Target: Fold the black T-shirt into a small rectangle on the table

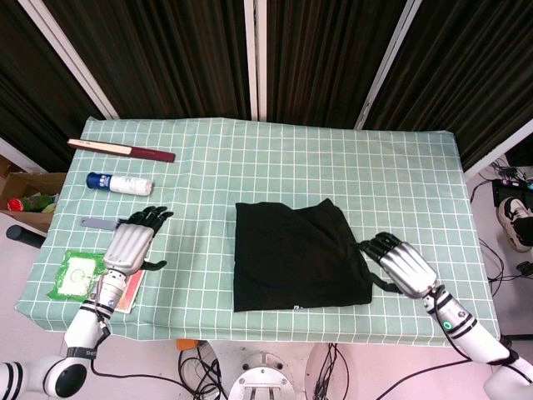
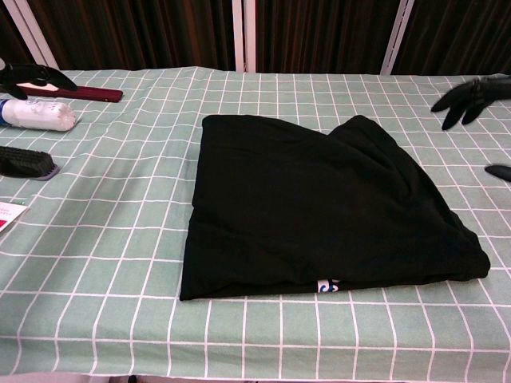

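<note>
1. On the middle of the bench (image 1: 275,158), on its green checked cloth, the T-shirt (image 1: 296,254) lies folded into a rough rectangle; its far right corner bulges out a little, and a small white-and-blue tag (image 2: 326,285) shows at its near edge.
2. Just right of the T-shirt, the right hand (image 1: 403,266) hovers with fingers (image 2: 465,94) spread wide, holding nothing and clear of the fabric.
3. Well apart to the left, the left hand (image 1: 129,244) is also splayed wide and holds nothing, its fingertips near a grey comb (image 1: 100,223).
4. Farther back on the left lie a white bottle (image 1: 121,183) with a blue cap and a dark red stick (image 1: 122,150), each on its side.
5. At the near left edge, a green packet (image 1: 77,276) lies beside a red card (image 1: 127,293), which is partly under the left wrist.
</note>
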Motion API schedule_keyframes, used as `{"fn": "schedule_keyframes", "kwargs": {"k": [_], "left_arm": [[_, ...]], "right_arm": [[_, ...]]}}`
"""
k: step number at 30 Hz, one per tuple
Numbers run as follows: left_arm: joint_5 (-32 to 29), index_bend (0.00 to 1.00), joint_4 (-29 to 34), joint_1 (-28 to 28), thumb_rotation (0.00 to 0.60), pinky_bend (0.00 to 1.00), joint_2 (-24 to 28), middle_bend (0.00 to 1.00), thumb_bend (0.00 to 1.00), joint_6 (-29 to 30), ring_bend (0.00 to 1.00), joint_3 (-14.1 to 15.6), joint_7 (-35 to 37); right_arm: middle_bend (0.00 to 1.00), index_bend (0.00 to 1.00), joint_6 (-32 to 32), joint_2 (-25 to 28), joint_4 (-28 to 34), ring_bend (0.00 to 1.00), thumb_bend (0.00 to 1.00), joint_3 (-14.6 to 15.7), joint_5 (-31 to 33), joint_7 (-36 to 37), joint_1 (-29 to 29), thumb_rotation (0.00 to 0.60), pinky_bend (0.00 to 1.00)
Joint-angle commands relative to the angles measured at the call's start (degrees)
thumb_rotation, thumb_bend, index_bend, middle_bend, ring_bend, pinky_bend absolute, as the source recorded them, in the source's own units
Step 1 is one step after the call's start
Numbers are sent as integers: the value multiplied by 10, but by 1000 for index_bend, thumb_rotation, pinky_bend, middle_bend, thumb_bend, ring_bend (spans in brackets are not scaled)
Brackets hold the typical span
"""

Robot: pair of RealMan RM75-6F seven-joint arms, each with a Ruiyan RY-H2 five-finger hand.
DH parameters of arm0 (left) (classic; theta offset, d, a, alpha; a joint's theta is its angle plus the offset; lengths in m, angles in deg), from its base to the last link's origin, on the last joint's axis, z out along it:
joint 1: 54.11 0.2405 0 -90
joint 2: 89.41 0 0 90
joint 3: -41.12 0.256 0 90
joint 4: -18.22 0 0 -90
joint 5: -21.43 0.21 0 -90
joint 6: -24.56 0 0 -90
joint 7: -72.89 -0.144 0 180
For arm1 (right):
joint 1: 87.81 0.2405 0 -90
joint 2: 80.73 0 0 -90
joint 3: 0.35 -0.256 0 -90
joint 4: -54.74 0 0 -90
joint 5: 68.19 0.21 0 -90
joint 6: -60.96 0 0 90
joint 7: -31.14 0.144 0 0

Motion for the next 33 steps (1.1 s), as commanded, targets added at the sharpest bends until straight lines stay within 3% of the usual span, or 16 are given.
{"fn": "schedule_keyframes", "kwargs": {"k": [1,7,15,20,24,29,33], "left_arm": [[14,146,-5,12,600,177,4,104,92,8,80,1,11],[46,155,-17,32,600,177,5,104,93,21,80,10,18],[64,157,-31,51,600,176,8,105,93,19,80,12,35],[63,157,-40,57,600,176,8,104,93,11,80,8,46],[65,157,-45,62,600,176,9,104,93,5,80,6,54],[68,159,-48,67,600,176,12,99,93,-2,80,5,58],[71,162,-47,67,600,176,12,98,93,-7,80,0,59]], "right_arm": [[322,247,-92,-2,24,267,350,-74,105,-29,53,600,276],[301,278,-231,-62,-30,263,456,-136,217,-108,145,600,276],[235,284,-340,-176,-154,164,457,-155,326,-222,229,600,223],[204,275,-371,-215,-197,130,457,-151,375,-273,255,600,209],[203,291,-380,-220,-193,128,479,-151,403,-278,261,600,202],[226,436,-370,-203,-171,128,515,-141,409,-280,252,600,201],[231,476,-367,-195,-165,128,523,-134,418,-281,247,600,197]]}}
